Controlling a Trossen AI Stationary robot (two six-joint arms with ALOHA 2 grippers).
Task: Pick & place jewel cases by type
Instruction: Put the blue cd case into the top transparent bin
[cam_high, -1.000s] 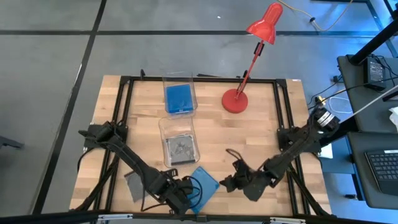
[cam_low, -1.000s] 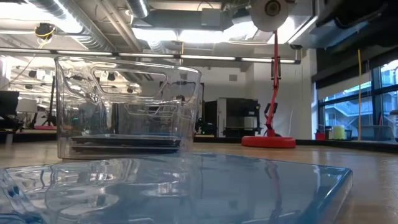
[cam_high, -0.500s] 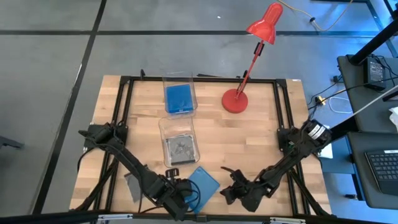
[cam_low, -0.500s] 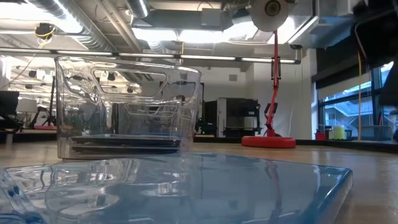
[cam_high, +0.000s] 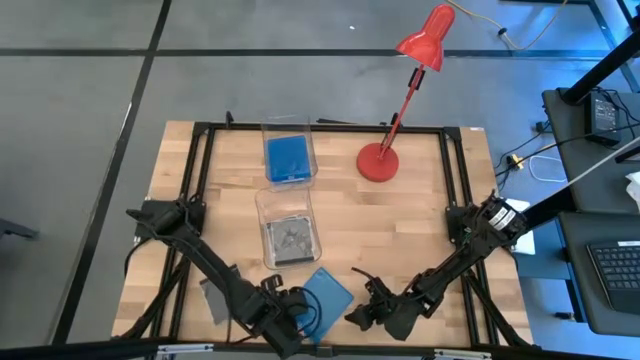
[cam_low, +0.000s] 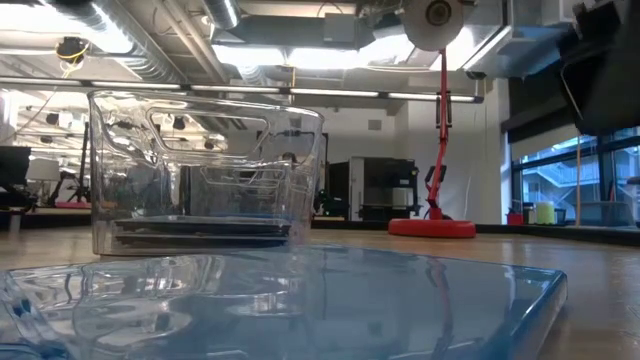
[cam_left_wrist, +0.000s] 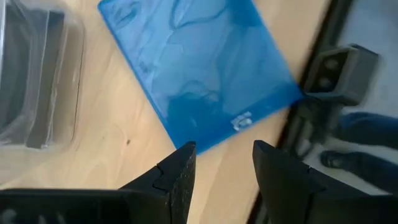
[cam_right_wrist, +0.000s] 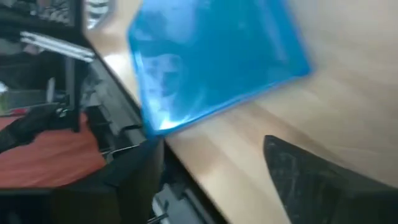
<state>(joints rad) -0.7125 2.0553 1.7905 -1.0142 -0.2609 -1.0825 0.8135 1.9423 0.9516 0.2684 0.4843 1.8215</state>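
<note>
A solid blue jewel case (cam_high: 327, 291) lies flat on the table near its front edge; it fills the foreground of the low view (cam_low: 300, 300). My left gripper (cam_high: 298, 312) is open at the case's near left side, its fingertips just short of the case's edge (cam_left_wrist: 205, 140). My right gripper (cam_high: 357, 314) is open at the case's right side, with the case (cam_right_wrist: 217, 56) ahead of it. A grey case (cam_high: 214, 298) lies flat at the front left. One blue case (cam_high: 288, 158) lies in the far clear bin and two stacked grey cases lie in the near one.
Two clear bins stand in a row at the table's middle, the far one (cam_high: 288, 135) and the near one (cam_high: 287, 200). A red desk lamp (cam_high: 380, 160) stands at the back right. The black frame rail (cam_high: 330, 348) runs close along the front edge.
My right gripper has gone toward the table's left and near edges, closing in on the blue case on the table. The case has stayed where it was.
</note>
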